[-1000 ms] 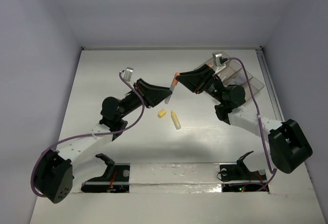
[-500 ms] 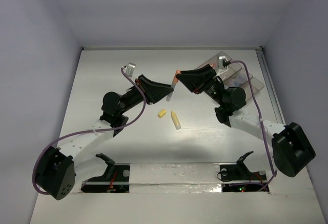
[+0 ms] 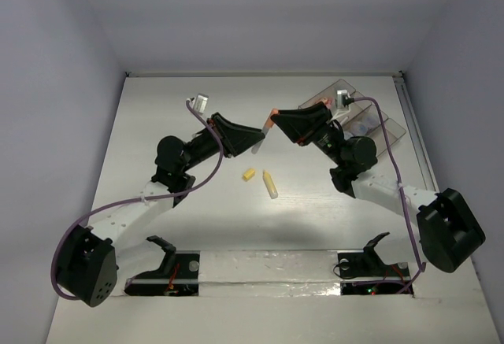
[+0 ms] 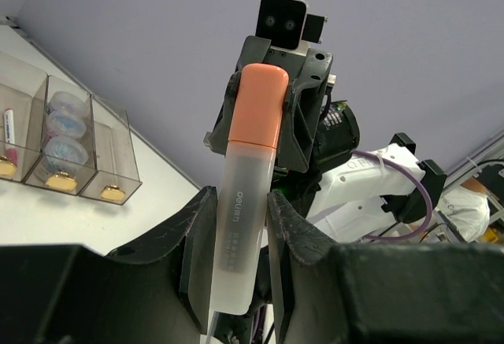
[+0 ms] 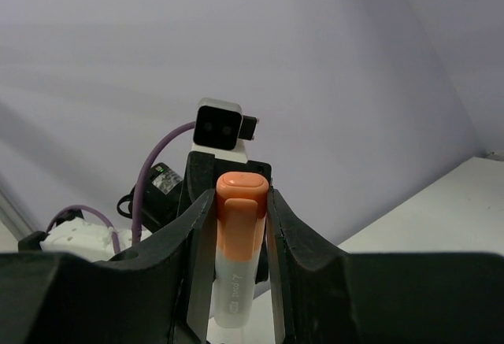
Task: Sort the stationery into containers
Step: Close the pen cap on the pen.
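Observation:
An orange-capped marker with a white body hangs in the air over the middle of the table, held at both ends. My left gripper is shut on its white body. My right gripper is shut on its orange cap. The two grippers face each other tip to tip. The smoky containers stand at the far right, partly hidden by the right arm. In the left wrist view the containers hold three round tubs, yellow bits and a thin white pen.
A yellow marker and a small yellow bit lie on the table below the grippers. Grey walls close in the table at the back and sides. The arm bases sit at the near edge.
My left gripper has hardly moved and still has its jaws round the white body. The right gripper and the marker have hardly moved.

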`<state>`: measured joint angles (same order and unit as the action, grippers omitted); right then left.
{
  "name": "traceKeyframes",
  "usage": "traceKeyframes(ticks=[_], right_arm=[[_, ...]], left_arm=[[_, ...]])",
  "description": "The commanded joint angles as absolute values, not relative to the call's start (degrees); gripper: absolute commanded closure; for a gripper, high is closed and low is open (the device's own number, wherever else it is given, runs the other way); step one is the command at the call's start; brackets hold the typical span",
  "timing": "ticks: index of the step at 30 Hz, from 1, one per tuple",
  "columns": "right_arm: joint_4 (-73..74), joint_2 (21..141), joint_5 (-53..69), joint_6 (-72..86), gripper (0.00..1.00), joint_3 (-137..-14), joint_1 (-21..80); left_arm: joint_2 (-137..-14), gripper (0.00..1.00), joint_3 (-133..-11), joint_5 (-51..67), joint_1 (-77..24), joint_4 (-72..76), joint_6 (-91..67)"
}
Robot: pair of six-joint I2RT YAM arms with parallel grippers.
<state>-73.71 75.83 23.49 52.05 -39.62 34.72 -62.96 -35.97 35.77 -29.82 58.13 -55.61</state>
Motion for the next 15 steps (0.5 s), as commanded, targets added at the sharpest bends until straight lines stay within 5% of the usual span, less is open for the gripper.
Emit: traceKeyframes(ticks=[1,15], right_arm=[[-64.43,78.13,39.64,48.16,0.98,-35.86,39.73],[-53.45,77.61,41.31,43.95,0.97,-36.82,41.3]], left_arm=[[-62.14,1.0,-45.0,24.61,-28.12,70.4,-57.13],[-64.25,1.0,-46.67,25.31,-28.12,70.85,-56.78]])
